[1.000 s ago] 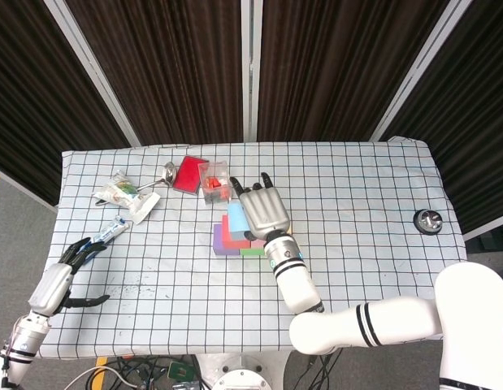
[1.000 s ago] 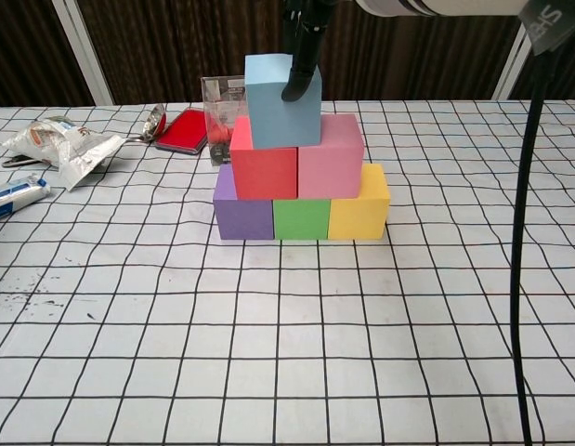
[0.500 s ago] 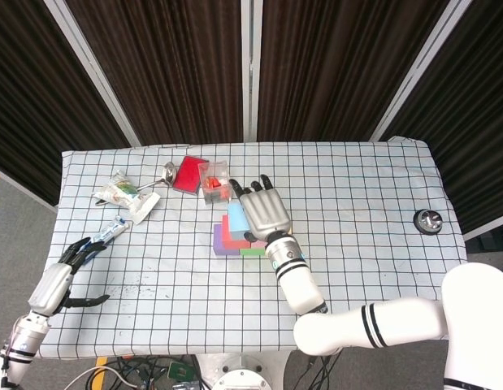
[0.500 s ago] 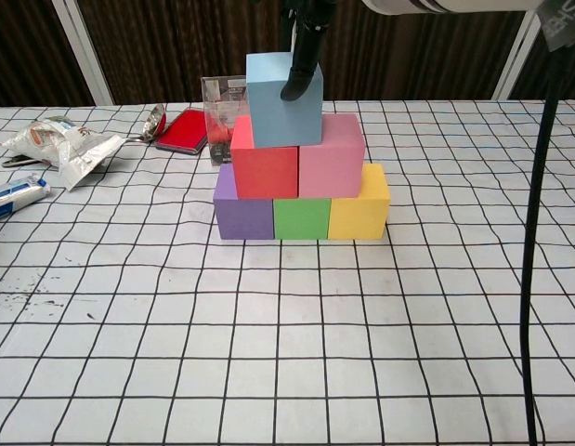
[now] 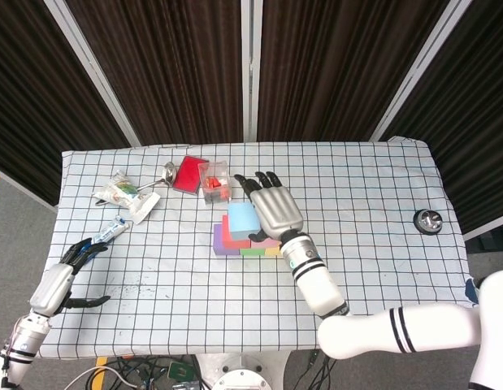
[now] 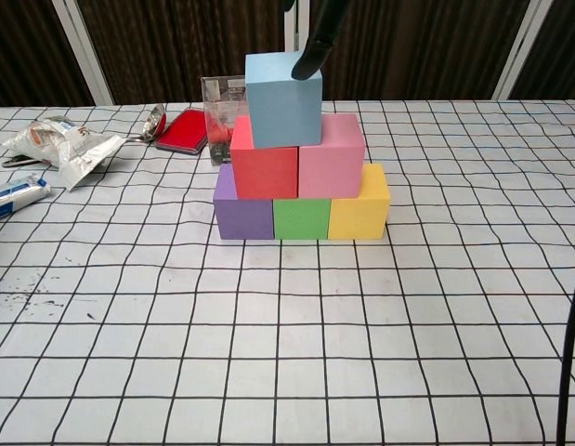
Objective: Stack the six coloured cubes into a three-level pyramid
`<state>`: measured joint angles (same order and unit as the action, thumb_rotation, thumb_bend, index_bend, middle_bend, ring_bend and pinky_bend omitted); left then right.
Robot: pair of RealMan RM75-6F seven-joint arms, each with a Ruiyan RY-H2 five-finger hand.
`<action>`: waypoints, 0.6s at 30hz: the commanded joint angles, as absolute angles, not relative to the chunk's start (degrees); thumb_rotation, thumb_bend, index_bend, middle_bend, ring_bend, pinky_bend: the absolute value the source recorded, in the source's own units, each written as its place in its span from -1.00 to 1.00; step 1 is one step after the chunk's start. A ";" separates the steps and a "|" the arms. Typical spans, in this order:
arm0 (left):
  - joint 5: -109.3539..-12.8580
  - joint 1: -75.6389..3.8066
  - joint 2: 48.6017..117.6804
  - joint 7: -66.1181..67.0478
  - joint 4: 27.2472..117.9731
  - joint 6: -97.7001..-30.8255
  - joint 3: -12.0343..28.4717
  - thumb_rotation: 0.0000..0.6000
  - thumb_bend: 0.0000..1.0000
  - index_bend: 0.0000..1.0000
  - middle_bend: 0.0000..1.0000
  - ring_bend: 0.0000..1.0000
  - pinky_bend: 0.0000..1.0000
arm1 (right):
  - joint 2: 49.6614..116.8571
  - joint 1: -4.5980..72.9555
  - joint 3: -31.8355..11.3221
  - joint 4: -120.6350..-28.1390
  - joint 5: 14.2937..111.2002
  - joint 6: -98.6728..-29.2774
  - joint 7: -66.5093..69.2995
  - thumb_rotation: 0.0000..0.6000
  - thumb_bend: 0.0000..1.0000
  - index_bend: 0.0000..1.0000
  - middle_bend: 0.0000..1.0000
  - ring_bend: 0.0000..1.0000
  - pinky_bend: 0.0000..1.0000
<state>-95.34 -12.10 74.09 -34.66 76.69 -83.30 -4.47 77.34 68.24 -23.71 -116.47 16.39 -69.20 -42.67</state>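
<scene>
We see the pyramid standing toward the back middle of the table (image 6: 436,372): purple cube (image 6: 242,206), green cube (image 6: 301,219) and yellow cube (image 6: 359,205) in the bottom row; red cube (image 6: 265,160) and pink cube (image 6: 332,155) above them; light blue cube (image 6: 283,99) on top; the right robot hand (image 5: 272,204) hovers just above with fingers spread, grasping nothing; the left robot hand (image 5: 62,274) hovers open over the table's front left corner.

We see the pyramid standing: purple cube (image 6: 241,209), green cube (image 6: 301,219) and yellow cube (image 6: 359,206) side by side, red cube (image 6: 264,163) and pink cube (image 6: 331,151) on them, light blue cube (image 6: 281,104) on top, slightly turned.
</scene>
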 commanded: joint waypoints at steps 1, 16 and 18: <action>-95.45 -12.24 74.17 -34.35 76.80 -83.04 -4.54 1.00 -1.00 -0.75 -0.64 -0.98 -0.87 | 71.47 61.21 -22.94 -116.10 26.34 -58.99 -31.52 1.00 -1.00 -1.00 -0.78 -1.00 -1.00; -95.51 -12.83 74.35 -32.39 77.99 -81.91 -4.71 1.00 -1.00 -0.75 -0.64 -0.98 -0.88 | 70.98 56.10 -19.12 -102.82 45.42 -42.97 -12.57 1.00 -1.00 -1.00 -0.71 -1.00 -1.00; -95.51 -12.82 74.29 -32.39 77.91 -81.89 -4.76 1.00 -1.00 -0.75 -0.64 -0.98 -0.88 | 71.59 56.17 -18.94 -101.74 46.20 -42.88 -11.51 1.00 -1.00 -1.00 -0.68 -1.00 -1.00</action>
<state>-95.50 -12.82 74.29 -32.39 77.90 -81.89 -4.76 71.17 56.19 -19.19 -102.24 45.72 -43.14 -12.04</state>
